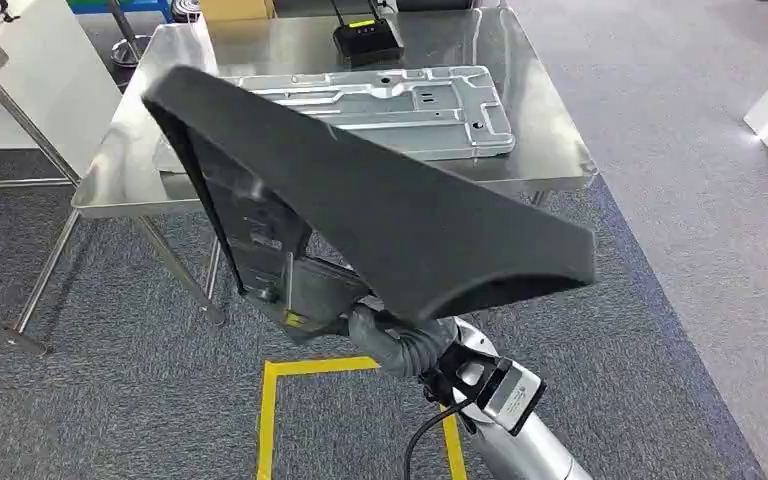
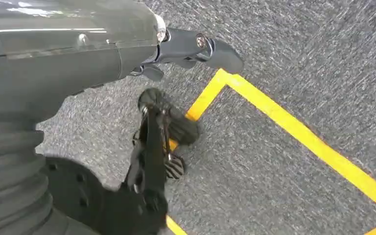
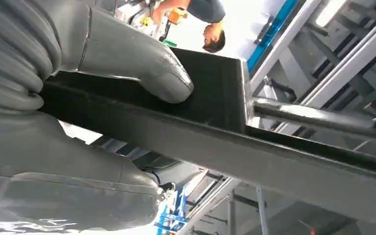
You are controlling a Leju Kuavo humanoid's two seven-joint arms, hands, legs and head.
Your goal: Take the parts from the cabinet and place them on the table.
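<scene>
Head view. Large dark grey part (image 1: 380, 210), long and wedge-shaped with a matte curved face, held up in the air in front of the table (image 1: 550, 150), tilted so one end rises toward the table's near left corner and the other drops low to the right. Beneath it a flat black inner panel with small metal fittings. Gripped from below by the right hand (image 1: 335, 310), grey fingers wrapped onto the lower edge; silver right forearm rising from the bottom edge, cable looped beside the wrist. On the steel table, a pale stamped metal plate (image 1: 410, 105) lying flat across the middle, a small black device (image 1: 365, 40) near the far edge. Yellow tape outline (image 1: 290, 400) on grey carpet below the held part.

Left wrist view. Left hand (image 2: 152, 147) hanging over the carpet, dark fingers (image 2: 171, 127) loosely curled and apart, holding nothing. Yellow floor tape running under them.

Right wrist view. Right hand clamped on the dark part: thick grey thumb (image 3: 142, 63) pressed flat on its black upper surface, grey palm cover beneath, the part's edge sandwiched between. Part running diagonally away from the hand, a bright metal bar (image 3: 313, 117) crossing past its far end. A person (image 3: 196, 14) in the background, turned upside down by the camera, beside metal shelving.
</scene>
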